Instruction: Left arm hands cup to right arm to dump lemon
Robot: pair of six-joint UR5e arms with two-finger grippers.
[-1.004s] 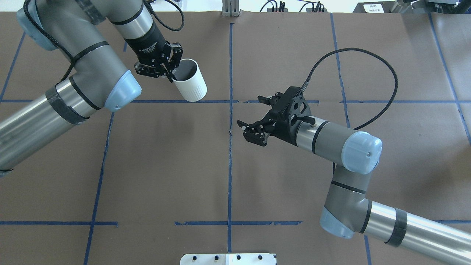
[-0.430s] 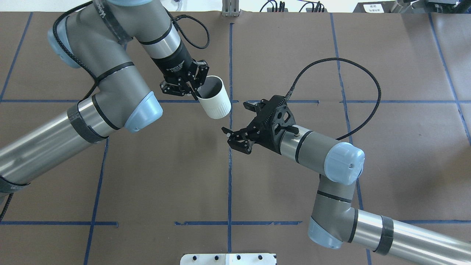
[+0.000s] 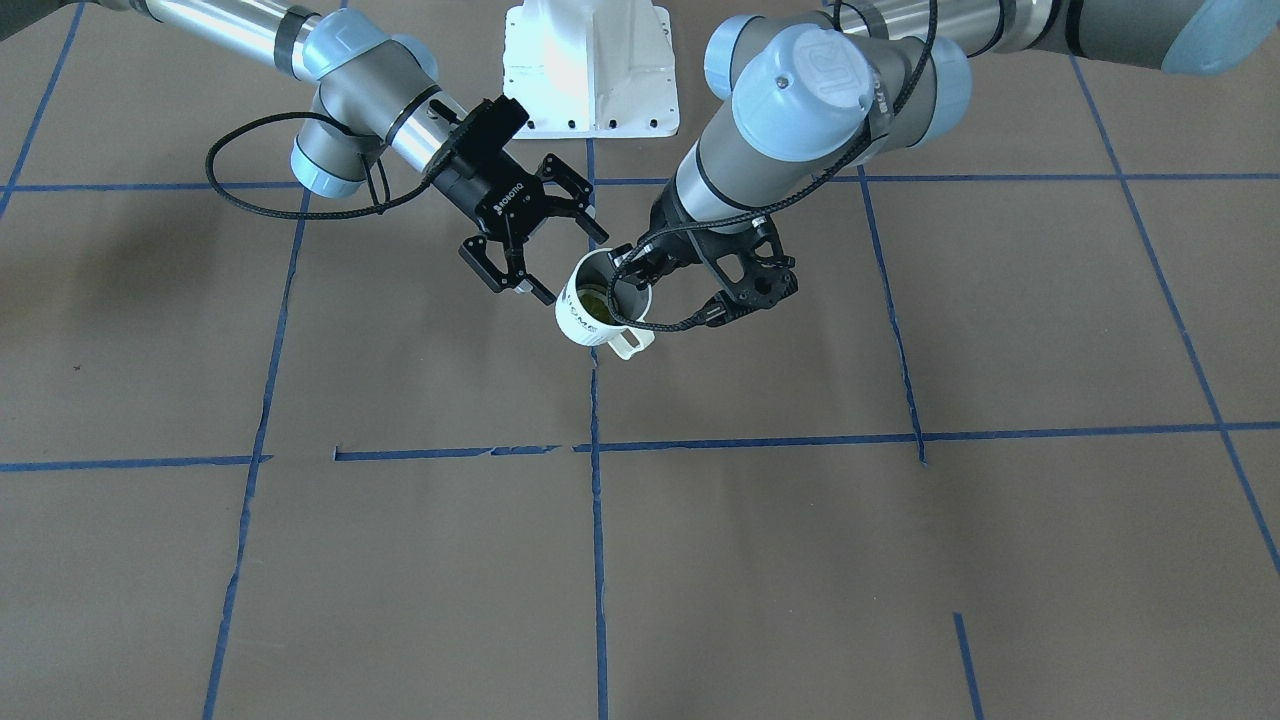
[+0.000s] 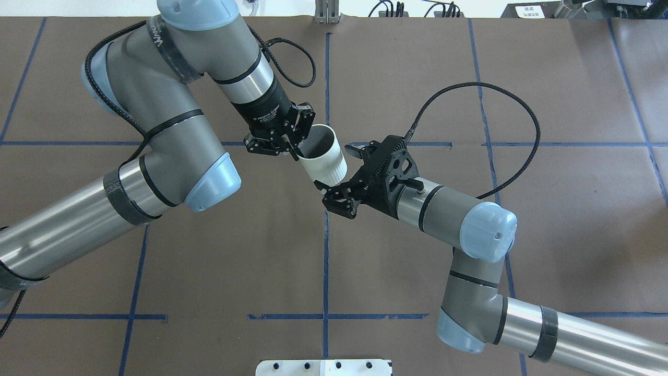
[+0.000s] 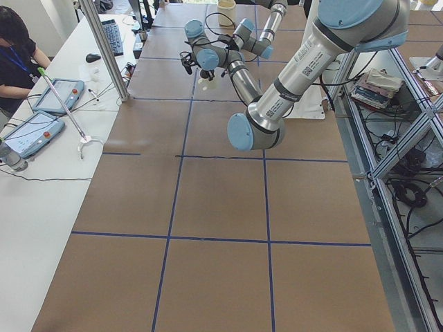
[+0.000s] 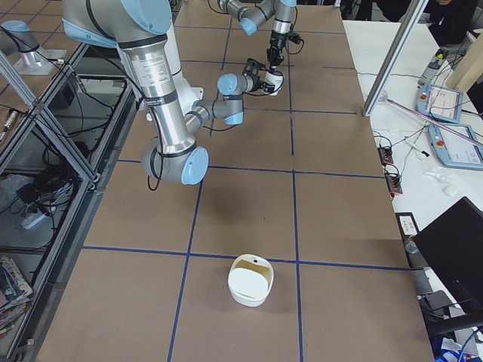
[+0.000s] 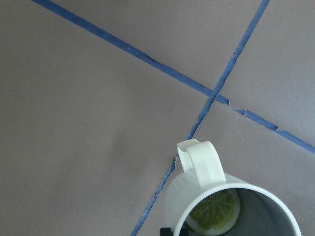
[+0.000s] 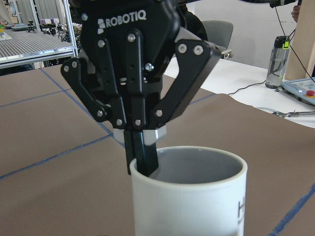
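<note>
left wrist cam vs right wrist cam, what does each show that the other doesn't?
Left wrist only: the lemon lying in the cup, and the handle. Right wrist only: the left gripper pinching the cup's rim, one finger inside; the cup's floor is hidden there. Both: the cup's mouth and the brown table with blue tape.
</note>
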